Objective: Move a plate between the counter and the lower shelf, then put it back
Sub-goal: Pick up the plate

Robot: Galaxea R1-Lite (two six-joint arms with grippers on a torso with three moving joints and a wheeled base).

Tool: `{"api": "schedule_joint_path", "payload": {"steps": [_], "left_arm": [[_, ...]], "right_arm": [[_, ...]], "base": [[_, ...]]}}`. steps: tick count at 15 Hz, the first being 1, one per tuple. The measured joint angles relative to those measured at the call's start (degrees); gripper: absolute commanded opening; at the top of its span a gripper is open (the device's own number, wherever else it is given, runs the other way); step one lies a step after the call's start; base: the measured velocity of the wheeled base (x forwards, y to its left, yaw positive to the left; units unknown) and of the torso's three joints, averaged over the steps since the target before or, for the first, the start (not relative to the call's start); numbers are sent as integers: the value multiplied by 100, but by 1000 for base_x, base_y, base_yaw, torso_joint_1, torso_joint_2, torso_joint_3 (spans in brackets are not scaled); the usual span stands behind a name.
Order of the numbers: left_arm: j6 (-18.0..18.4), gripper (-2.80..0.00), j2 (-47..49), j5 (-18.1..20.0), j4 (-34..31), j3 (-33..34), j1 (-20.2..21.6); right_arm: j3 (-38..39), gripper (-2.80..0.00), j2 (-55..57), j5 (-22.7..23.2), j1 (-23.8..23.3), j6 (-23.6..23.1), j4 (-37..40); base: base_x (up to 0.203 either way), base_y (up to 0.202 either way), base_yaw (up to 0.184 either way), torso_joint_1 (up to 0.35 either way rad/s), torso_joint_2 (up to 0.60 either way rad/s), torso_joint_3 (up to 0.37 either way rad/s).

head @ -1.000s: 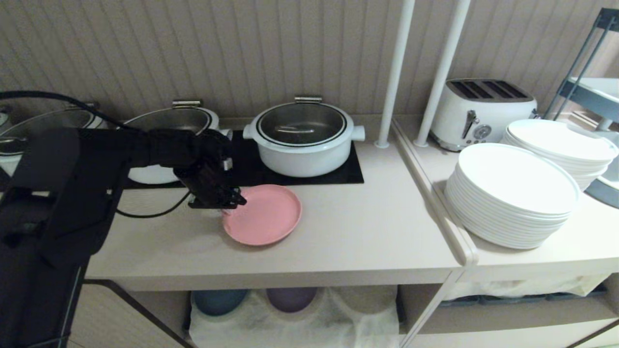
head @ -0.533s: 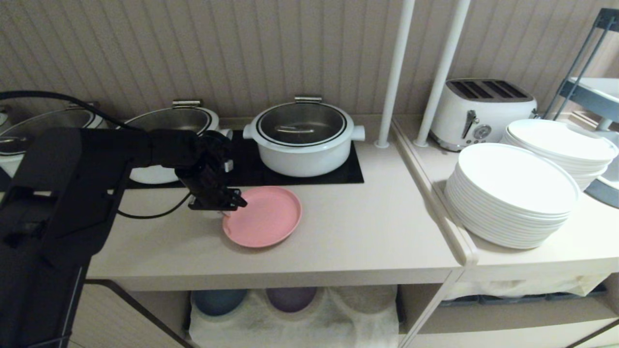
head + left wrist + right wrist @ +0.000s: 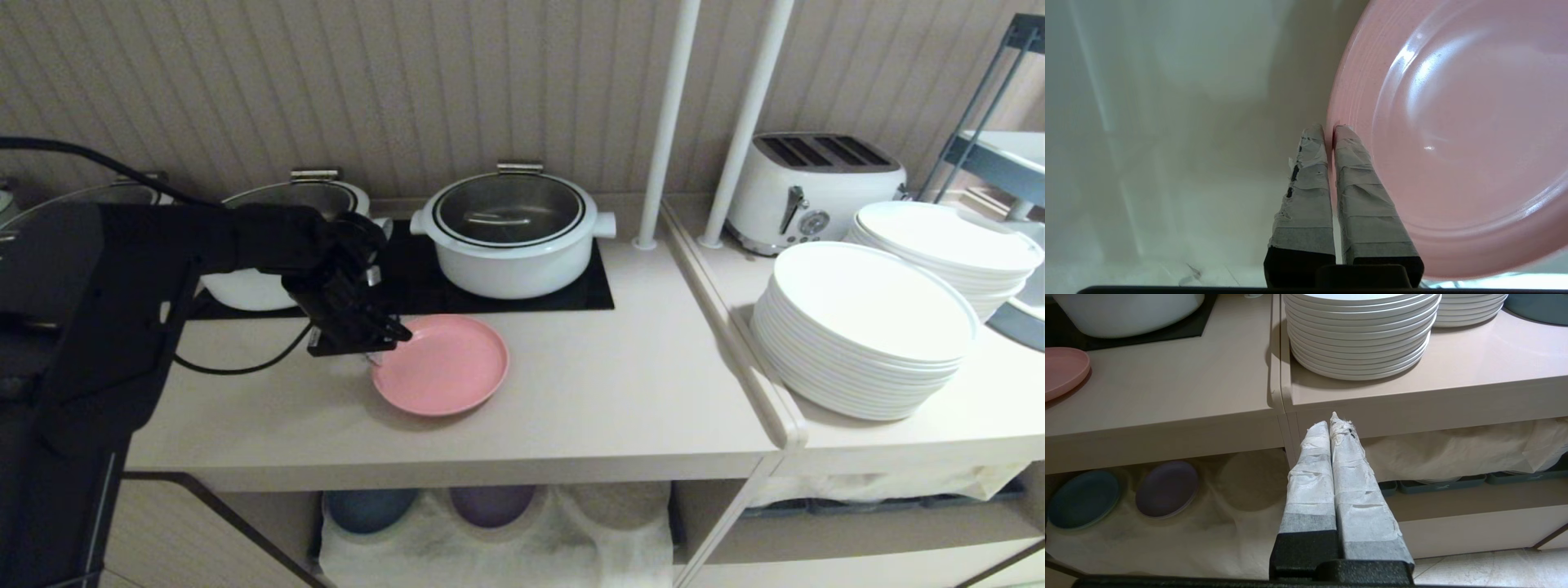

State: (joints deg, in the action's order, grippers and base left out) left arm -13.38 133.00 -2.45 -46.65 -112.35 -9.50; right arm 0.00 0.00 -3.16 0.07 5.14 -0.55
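Your left end effector [image 3: 377, 349] sits left of centre in the head frame, at the left rim of the plate [image 3: 441, 365]. In the left wrist view its taped fingers [image 3: 1306, 192] are pinched on that rim, one above it and one below. The plate is on or just above the desk [image 3: 588, 400], in front of the black panel [image 3: 600, 290]; you cannot tell from these views whether its far edge still touches the surface. Part of the rim is hidden behind the black wrist housing in the head frame.

Your right end effector [image 3: 1332, 424] does not appear in the head frame. Its own wrist view shows the fingers pressed together, holding nothing, level with the desk's front edge.

The lower shelf [image 3: 498, 531] lies along the bottom of the head frame, cut off by the frame edge. A white cloth [image 3: 506, 551] is draped there; a blue plate [image 3: 369, 506] and a purple plate [image 3: 492, 502] show only in part. A third round shape under the cloth, to their right, cannot be made out.

The white pot [image 3: 510, 237] stands on the panel behind the plate. Stacked white plates [image 3: 865, 327] and a toaster [image 3: 812, 188] occupy the right of the frame. The pots at the far left are largely blocked by your left arm.
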Motion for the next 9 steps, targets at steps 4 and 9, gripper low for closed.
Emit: {"api": "schedule_joint_path", "payload": {"steps": [4, 9], "left_arm": [[-566, -280, -240, 191, -293, 68, -6], [-784, -280, -731, 478, -254, 755, 3]], "right_arm": [[0, -280, 0, 0, 0, 2, 2], [0, -280, 0, 0, 0, 2, -2]], "base": [[0, 0, 0, 0, 0, 0], [0, 0, 0, 0, 0, 0]]}}
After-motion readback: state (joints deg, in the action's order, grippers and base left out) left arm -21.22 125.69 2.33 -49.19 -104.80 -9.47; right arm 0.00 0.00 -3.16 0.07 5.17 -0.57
